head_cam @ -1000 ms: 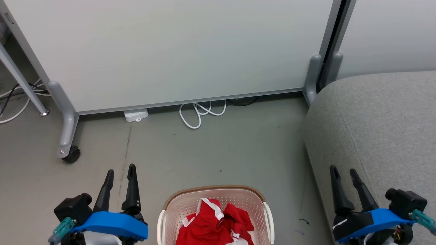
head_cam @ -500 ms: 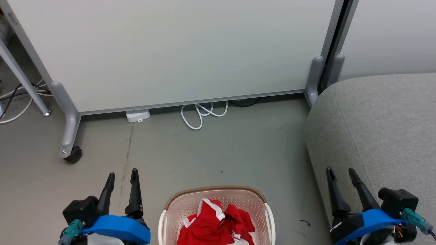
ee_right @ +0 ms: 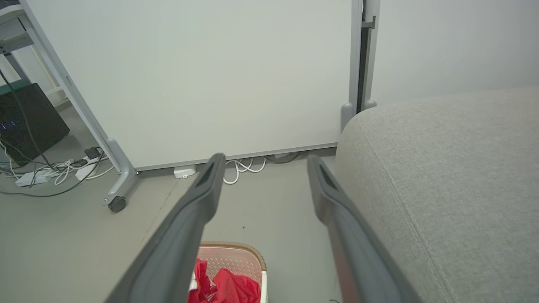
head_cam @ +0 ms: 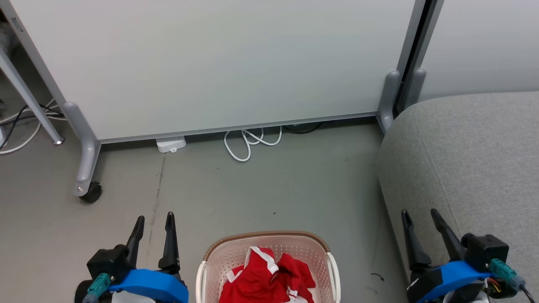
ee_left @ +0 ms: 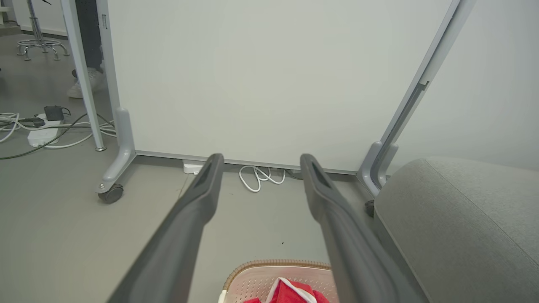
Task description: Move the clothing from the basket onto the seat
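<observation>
Basket (head_cam: pixel 265 236): cream plastic with a brown rim, standing on the grey floor (head_cam: pixel 269 189) between the two grippers, near the sofa's edge with a strip of bare floor between them.
Clothing (head_cam: pixel 265 280): red with white trim, crumpled inside the basket, lying below its rim.
Sofa (head_cam: pixel 471 151): light grey, on the robot's right, its far corner just beside the partition's foot.
Left gripper (head_cam: pixel 155 217): jaws spread and empty, hanging over the floor left of the basket.
Right gripper (head_cam: pixel 419 212): jaws spread and empty, over the sofa's near left edge.
Partition (head_cam: pixel 210 63): white panel on wheels, across the far floor.
Cable (head_cam: pixel 248 145): white loop at the partition's lower edge.
</observation>
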### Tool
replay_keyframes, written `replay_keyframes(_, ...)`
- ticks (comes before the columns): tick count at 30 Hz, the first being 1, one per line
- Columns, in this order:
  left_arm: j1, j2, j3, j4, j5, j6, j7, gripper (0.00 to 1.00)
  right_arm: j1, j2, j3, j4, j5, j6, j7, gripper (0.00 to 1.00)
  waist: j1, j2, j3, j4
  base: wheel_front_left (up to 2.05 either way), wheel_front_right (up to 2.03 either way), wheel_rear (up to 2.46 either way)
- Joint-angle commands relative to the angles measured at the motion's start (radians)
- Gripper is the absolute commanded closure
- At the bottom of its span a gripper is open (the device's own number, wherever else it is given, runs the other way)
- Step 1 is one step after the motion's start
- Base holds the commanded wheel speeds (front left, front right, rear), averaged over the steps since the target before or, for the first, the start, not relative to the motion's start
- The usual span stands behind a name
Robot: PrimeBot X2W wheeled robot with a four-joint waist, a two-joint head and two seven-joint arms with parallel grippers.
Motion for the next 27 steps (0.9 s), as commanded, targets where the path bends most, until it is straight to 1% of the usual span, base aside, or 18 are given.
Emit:
replay_keyframes(1, -0.019, 0.003, -0.004, 0.003, 0.018, -0.004, -0.008, 0.0, -0.009, -0.007, -0.001, 0.001, -0.023, 0.002, -0.005, 0.0, 0.0, 0.0, 0.0, 0.0, 0.0, 0.0, 0.0)
replay_keyframes(13, -0.031, 0.001, -0.018, 0.043, 0.064, -0.012, -0.03, 0.0, -0.013, -0.007, 0.003, 0.01, -0.112, 0.002, -0.023, 0.0, 0.0, 0.0, -0.007, 0.002, 0.0, 0.0, 0.0)
replay_keyframes(21, -0.033, 0.002, -0.028, 0.052, 0.108, -0.01, -0.045, 0.0, -0.009, -0.008, 0.003, 0.014, -0.17, 0.002, -0.039, 0.0, 0.0, 0.0, -0.011, 0.001, 0.0, 0.0, 0.0)
replay_keyframes(27, -0.031, 0.001, -0.025, 0.05, 0.096, -0.009, -0.045, 0.0, -0.006, -0.008, 0.005, 0.012, -0.167, 0.002, -0.04, 0.0, 0.0, 0.0, -0.009, 0.001, 0.0, 0.0, 0.0)
